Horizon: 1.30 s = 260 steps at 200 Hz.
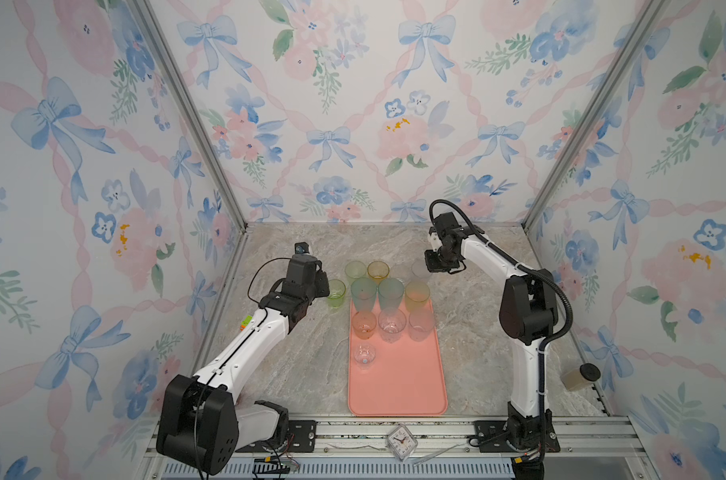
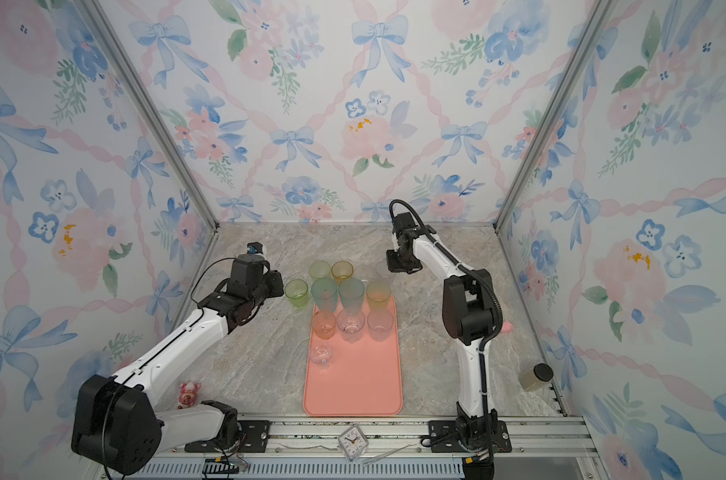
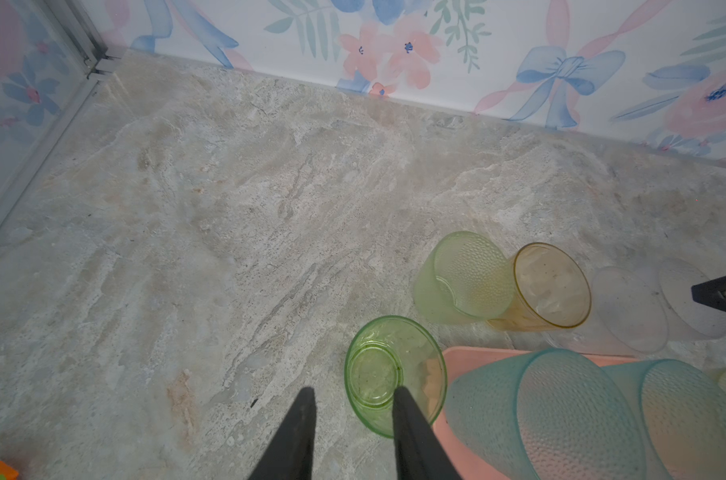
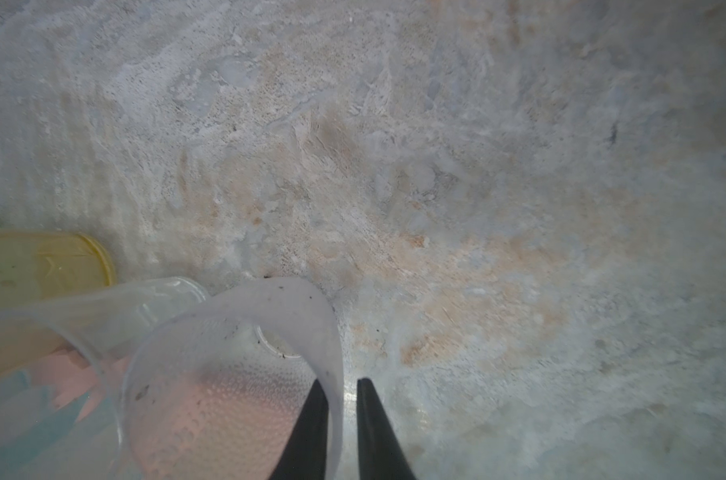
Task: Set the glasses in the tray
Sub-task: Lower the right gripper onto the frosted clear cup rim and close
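In a top view the pink tray (image 1: 398, 386) lay in the lower middle of the frame, with some glasses (image 1: 391, 324) standing in its upper half. The short green glass (image 1: 335, 293) stood on the table (image 1: 477, 332), just left of the tray's upper left corner and not in it. The left gripper (image 3: 353, 392) was at this cup, with both fingers outside and higher than it. There was a clear gap, so it was part open and held nothing. The frosted glass (image 1: 419, 270) stood on the table above the tray's upper right corner. The right gripper (image 4: 340, 380) had its fingers nearly together, one on each side of that glass's wall. I could not tell if it was pinching.
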Tool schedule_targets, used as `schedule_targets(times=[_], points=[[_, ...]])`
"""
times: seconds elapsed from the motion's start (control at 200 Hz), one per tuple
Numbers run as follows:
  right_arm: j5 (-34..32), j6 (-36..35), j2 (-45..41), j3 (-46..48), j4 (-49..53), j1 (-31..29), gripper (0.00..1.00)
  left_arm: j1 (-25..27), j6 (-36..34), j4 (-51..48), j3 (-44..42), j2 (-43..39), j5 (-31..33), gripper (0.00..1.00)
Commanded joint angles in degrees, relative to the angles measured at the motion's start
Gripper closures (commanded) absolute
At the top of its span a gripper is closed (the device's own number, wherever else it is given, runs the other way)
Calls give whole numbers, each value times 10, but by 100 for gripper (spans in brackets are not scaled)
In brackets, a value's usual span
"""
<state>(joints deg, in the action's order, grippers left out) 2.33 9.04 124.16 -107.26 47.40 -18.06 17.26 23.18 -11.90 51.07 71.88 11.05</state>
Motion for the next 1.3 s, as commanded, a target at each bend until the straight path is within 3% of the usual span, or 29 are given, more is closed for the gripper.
schedule_targets(times=[0.0,0.53,1.0,1.296], points=[[-10,-9,15,-24,24,-3,86,-5,-2,6,-2,-1,-6,66],[-34,-10,-47,25,-14,1,100,-8,-4,9,-12,-9,-11,67],[-68,-19,-124,99,-20,20,100,-8,-5,20,-25,-2,-16,68],[-93,-24,-214,175,-24,41,100,-7,-13,29,-22,-7,-16,69]])
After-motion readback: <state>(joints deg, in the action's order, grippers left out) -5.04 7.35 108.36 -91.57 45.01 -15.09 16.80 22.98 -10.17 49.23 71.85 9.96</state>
